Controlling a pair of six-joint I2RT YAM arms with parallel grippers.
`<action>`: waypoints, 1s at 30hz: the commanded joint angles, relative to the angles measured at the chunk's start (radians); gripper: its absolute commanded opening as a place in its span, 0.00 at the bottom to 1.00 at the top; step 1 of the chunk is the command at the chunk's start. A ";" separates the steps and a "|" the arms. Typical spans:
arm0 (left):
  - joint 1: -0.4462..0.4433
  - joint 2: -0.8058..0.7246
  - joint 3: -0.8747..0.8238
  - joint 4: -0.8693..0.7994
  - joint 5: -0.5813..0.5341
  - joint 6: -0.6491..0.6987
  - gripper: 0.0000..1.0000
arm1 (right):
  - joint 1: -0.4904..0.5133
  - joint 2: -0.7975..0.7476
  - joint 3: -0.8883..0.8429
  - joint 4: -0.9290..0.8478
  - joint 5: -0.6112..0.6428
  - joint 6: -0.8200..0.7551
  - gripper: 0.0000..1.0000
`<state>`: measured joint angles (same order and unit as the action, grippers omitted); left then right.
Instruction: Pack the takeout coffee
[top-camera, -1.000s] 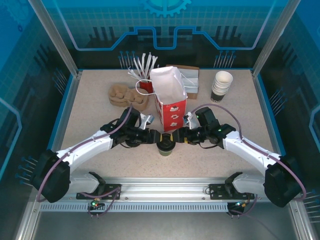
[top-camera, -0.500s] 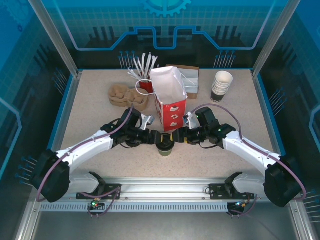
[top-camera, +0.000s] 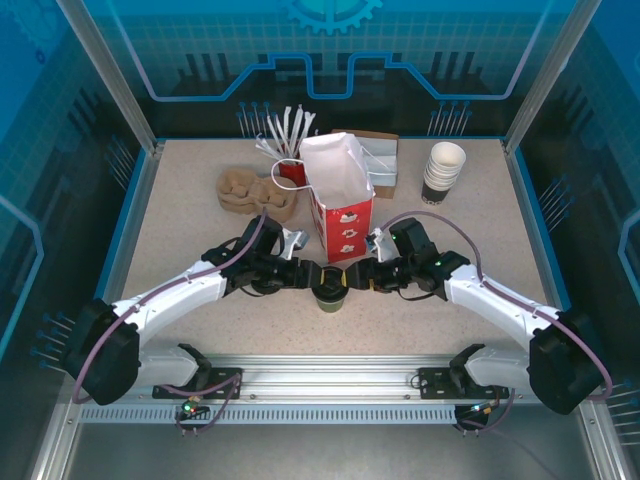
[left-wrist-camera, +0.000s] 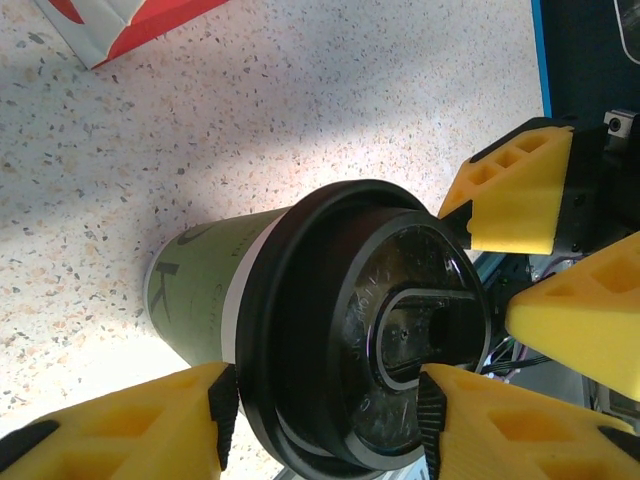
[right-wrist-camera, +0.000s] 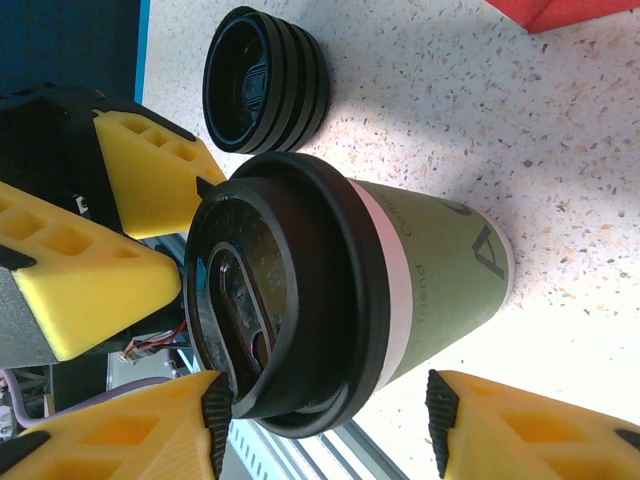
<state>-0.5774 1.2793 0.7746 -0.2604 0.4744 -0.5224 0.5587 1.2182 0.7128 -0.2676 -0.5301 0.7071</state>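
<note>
I have my left tool and right tool bracketing the lidded takeout coffee, clenched or released I cannot tell, on the counter at six o'clock from the open bag: capped, I judge, but not yet bagged.

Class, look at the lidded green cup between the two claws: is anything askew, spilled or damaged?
Nothing stands out: the takeout coffee stands upright on the table, its lid looks evenly seated, and no spill shows.
</note>
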 joint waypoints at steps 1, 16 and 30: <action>-0.004 0.002 -0.009 0.019 0.001 -0.001 0.49 | 0.016 0.014 -0.018 0.023 0.005 0.002 0.55; -0.004 0.026 -0.061 0.033 -0.027 -0.007 0.40 | 0.017 0.018 -0.041 0.026 0.013 0.003 0.52; 0.000 0.067 -0.080 0.048 -0.035 -0.025 0.38 | 0.017 0.054 0.006 -0.056 0.038 -0.036 0.51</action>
<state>-0.5774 1.3022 0.7238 -0.1596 0.4751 -0.5339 0.5629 1.2465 0.6960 -0.2436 -0.5228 0.7029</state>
